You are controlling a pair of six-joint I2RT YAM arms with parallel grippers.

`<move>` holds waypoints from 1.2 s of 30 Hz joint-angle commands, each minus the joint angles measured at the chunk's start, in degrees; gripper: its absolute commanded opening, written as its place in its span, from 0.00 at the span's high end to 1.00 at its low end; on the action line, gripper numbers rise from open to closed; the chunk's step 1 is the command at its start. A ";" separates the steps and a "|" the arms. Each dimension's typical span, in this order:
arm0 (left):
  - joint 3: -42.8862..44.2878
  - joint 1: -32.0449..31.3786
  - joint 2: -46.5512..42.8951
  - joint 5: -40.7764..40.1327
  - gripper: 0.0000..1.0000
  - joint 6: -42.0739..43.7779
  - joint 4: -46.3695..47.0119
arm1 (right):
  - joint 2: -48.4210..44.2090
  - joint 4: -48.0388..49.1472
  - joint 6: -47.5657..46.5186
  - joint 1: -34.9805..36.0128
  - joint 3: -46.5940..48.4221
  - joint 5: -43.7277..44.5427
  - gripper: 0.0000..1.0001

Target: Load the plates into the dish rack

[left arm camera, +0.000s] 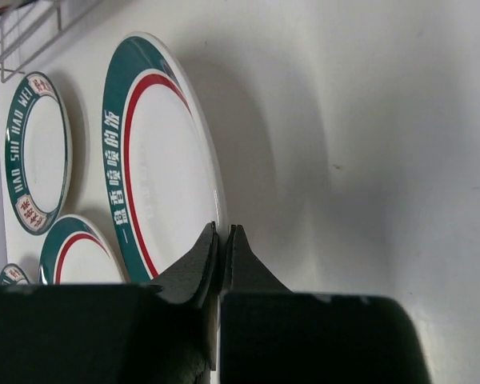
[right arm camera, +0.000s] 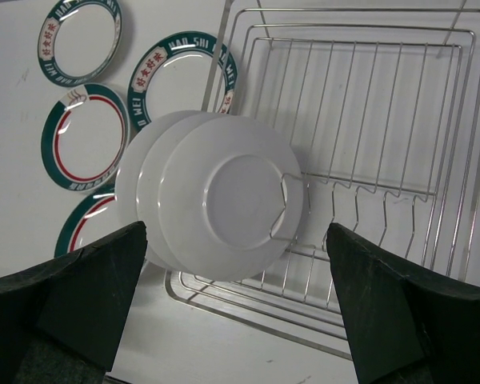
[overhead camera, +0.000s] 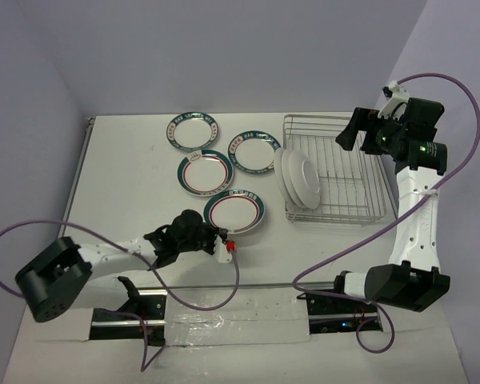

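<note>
The white table [overhead camera: 128,184] carries everything. The dish rack [overhead camera: 346,172], a silver wire basket, sits between 2 and 3 o'clock from the table's centre, within easy reach of the right arm [overhead camera: 416,216]. Three racked plates [overhead camera: 302,180] stand on edge at its 9 o'clock end. Their plain undersides face the right wrist camera, and they are packed close, leaving the other slots free.

Four more plates lie on the table between 10 and 12 o'clock: the far plate [overhead camera: 192,130], the rack-side plate [overhead camera: 254,152], the middle plate [overhead camera: 204,172] and the nearest plate [overhead camera: 234,210].

The left arm [overhead camera: 120,252] reaches low across the table to the 7 o'clock edge of the nearest plate, probably because a flat plate offers only its rim to pinch. The left gripper [left arm camera: 222,234] has its jaws drawn almost together, with only a sliver of gap and the plate's rim caught between them. Whether the plate has left the table cannot be told.

The right gripper [right arm camera: 236,232] hangs above the rack with its jaws spread wide and nothing in them. It seems posted there to take or steady the next plate.

The green band of the rack-side plate reads "HAO SHI HAO WEI" in white capitals. The nearest plate's band carries white Chinese characters, too foreshortened to read with confidence.
</note>
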 commanded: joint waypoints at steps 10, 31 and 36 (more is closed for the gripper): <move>20.88 -1.17 -28.32 1.14 1.00 -31.03 -35.84 | -3.25 4.06 0.53 -0.59 0.50 -0.30 0.00; 68.00 9.29 7.60 14.15 1.00 -114.35 -12.14 | -4.92 6.17 7.83 -14.83 5.60 -5.75 0.00; 72.21 7.19 15.08 7.14 1.00 -127.21 -11.13 | -5.53 6.78 8.27 -15.10 4.81 -2.59 0.00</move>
